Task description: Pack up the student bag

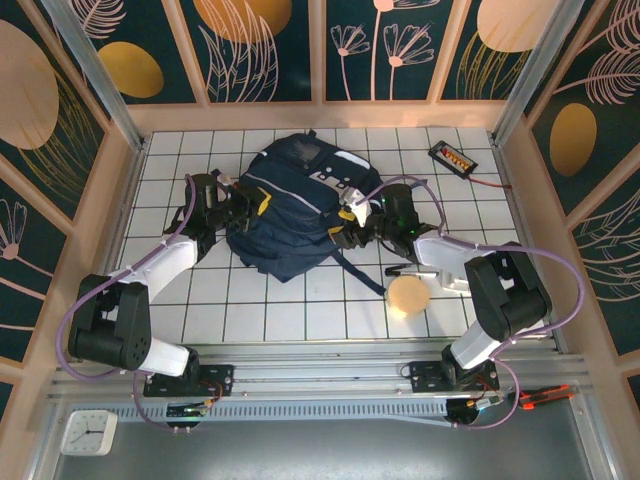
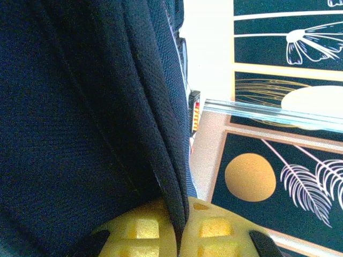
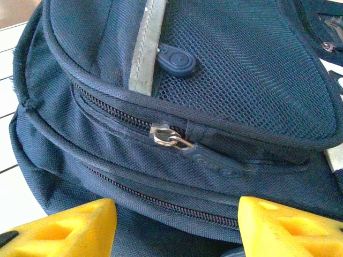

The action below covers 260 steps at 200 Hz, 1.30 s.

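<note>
White tiling is seen across the worktop, and near its middle, slightly toward the far side, the student bag is laid flat with its patched front pocket facing up and a black strap trailing toward the near edge.

The bag is flanked by both arms. At its left side the left gripper is closed, and in the left wrist view a fold of the navy fabric is shown pinched between the yellow pads. At the bag's right side the right gripper is held with its yellow fingers apart. Nothing is clamped between them, and they are aimed at the bag's seams and zips.

A pale round object is left on the tiles just beside the right arm, outside the bag. A small black device with orange markings is placed well apart, in the far right corner.

A metal zip slider is seen part-way along one zip, with closed teeth to its left. Whether any compartment is open cannot be told.

The task is judged to be at an early stage. The bag is steadied, but nothing is seen being put in, and the loose items are not yet packed. Opening a compartment is judged to be the step in hand.
</note>
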Each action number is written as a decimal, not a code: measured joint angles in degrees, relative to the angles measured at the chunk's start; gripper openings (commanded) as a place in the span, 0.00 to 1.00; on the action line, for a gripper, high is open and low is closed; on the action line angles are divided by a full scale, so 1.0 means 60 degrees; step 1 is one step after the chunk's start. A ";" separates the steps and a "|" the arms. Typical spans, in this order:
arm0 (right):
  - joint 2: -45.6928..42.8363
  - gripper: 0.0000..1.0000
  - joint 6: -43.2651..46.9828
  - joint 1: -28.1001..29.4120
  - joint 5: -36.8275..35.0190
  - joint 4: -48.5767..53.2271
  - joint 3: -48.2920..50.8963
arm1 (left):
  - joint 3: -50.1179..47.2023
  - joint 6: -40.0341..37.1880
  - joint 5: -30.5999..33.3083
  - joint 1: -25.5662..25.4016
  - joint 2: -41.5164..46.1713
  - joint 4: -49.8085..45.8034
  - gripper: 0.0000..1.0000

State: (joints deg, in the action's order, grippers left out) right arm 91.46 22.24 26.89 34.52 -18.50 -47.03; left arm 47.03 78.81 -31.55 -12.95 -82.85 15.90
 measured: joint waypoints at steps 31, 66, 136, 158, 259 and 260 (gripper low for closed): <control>0.0000 0.62 0.0062 0.0051 -0.0036 0.0004 -0.0248 | 0.0000 -0.0025 -0.0084 0.0025 0.0000 -0.0007 0.00; 0.0015 0.62 0.0208 0.0055 -0.0033 0.0055 -0.0437 | -0.0004 -0.0087 -0.0171 0.0055 0.0007 -0.0018 0.00; 0.0852 0.61 0.0499 0.0058 0.0197 0.0273 -0.1082 | -0.0251 -0.0124 -0.0171 0.0182 0.0229 -0.0051 0.00; 0.1005 0.60 0.0495 0.0058 0.0259 0.0324 -0.1173 | -0.0251 -0.0124 -0.0200 0.0233 0.0229 -0.0051 0.00; 0.1326 0.48 0.0204 0.0306 0.0193 0.0040 -0.1122 | -0.0321 -0.0127 -0.0441 0.0364 0.0262 -0.0051 0.00; 0.1333 0.47 0.0208 0.0306 0.0197 0.0040 -0.1122 | -0.0321 -0.0127 -0.0441 0.0364 0.0266 -0.0051 0.00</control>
State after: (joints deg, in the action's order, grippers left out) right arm 99.46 23.49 28.73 35.70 -18.26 -53.76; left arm 45.10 78.04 -34.20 -10.76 -81.25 15.59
